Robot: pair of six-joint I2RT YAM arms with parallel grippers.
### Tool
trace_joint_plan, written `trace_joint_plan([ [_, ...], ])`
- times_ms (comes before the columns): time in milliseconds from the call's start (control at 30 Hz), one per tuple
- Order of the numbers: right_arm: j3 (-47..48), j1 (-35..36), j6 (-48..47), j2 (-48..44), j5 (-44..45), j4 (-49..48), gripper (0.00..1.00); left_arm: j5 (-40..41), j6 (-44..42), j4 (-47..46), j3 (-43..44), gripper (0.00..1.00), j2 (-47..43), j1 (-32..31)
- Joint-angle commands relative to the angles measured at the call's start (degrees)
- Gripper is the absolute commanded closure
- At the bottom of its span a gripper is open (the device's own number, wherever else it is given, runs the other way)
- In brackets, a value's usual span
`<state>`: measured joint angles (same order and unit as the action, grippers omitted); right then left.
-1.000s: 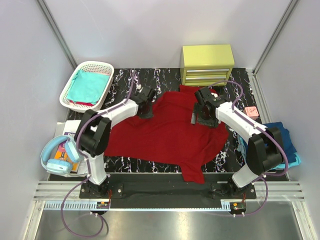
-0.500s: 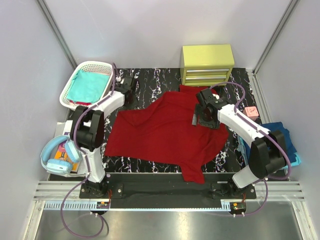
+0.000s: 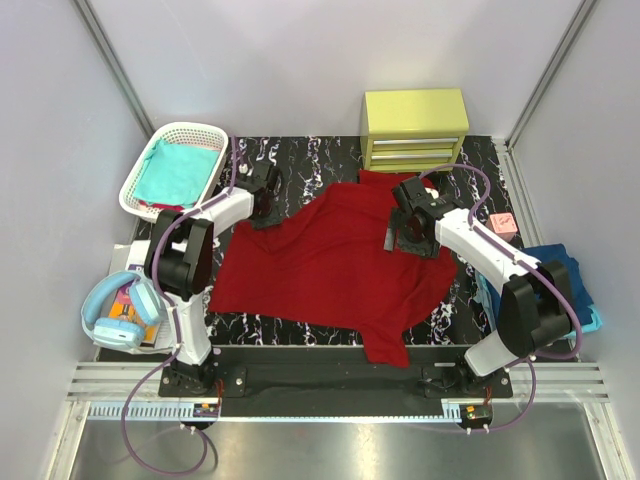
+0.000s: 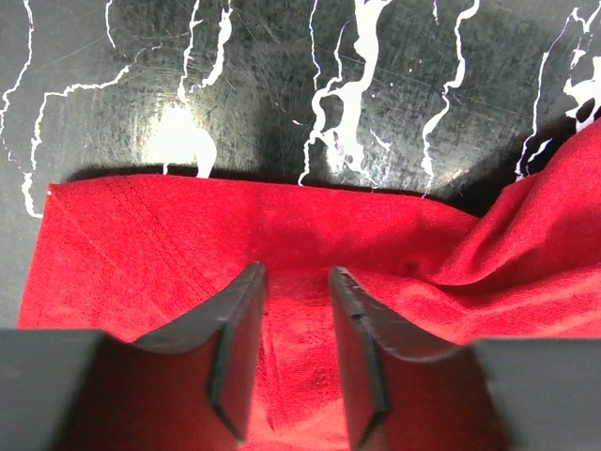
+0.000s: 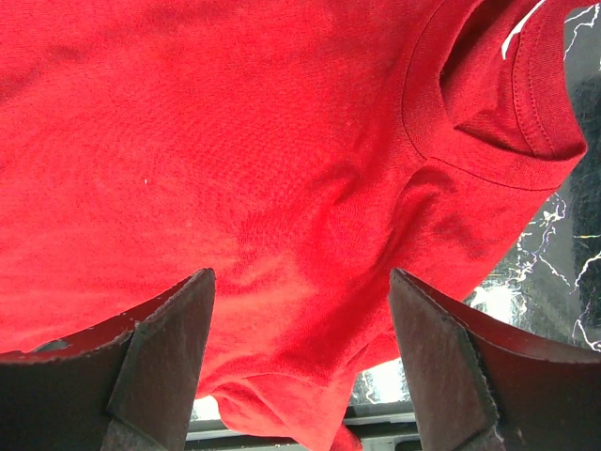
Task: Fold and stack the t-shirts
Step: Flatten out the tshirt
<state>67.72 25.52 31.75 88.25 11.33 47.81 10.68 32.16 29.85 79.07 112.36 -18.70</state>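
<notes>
From above, the dark red soft cloth t-shirt (image 3: 330,265) is lying rumpled across the middle of the black marbled table (image 3: 330,160). The left gripper (image 3: 263,192) is sitting on its far-left corner and the right gripper (image 3: 405,235) is hanging over its far-right part. The left wrist view is showing jaws slightly apart over a straight stitched edge (image 4: 235,183), pinching nothing. The right wrist view is showing jaws spread wide above flat cloth beside the ribbed collar (image 5: 488,113). Light and limp, the shirt is likely bunching easily, so edges and corners look the best places to pinch.
</notes>
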Motion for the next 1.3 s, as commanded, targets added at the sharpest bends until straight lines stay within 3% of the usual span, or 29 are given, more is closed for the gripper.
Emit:
trace_joint_plan([
  [0,0.2,0.6,0.2,-0.8,1.1,-0.7,0.19,-1.3,0.7,-2.3,-0.8,0.71,-0.1,0.1],
  [200,0.3,0.6,0.3,-0.4,1.1,-0.8,0.19,-1.0,0.6,-2.4,-1.5,1.00,-1.4,-0.2],
  [400,0.5,0.6,0.4,-0.2,0.7,-0.9,0.19,-0.1,0.3,-2.2,-0.9,1.00,-6.1,-0.4],
  [533,0.2,0.6,0.6,-0.3,0.6,-0.9,0.19,2.4,-1.4,-0.8,7.5,1.00,-7.7,-0.4],
  [700,0.0,0.8,0.9,-1.6,0.4,-0.7,0.19,3.1,-3.1,7.8,24.2,1.00,1.8,1.3],
  [1000,1.3,0.8,0.5,-5.9,0.4,3.7,0.19,-3.8,-2.9,14.7,53.8,1.00,28.1,6.7],
  [1267,-0.4,0.7,1.0,-10.4,-0.9,6.8,0.19,-1.4,-4.0,13.2,60.5,1.00,34.7,8.5],
])
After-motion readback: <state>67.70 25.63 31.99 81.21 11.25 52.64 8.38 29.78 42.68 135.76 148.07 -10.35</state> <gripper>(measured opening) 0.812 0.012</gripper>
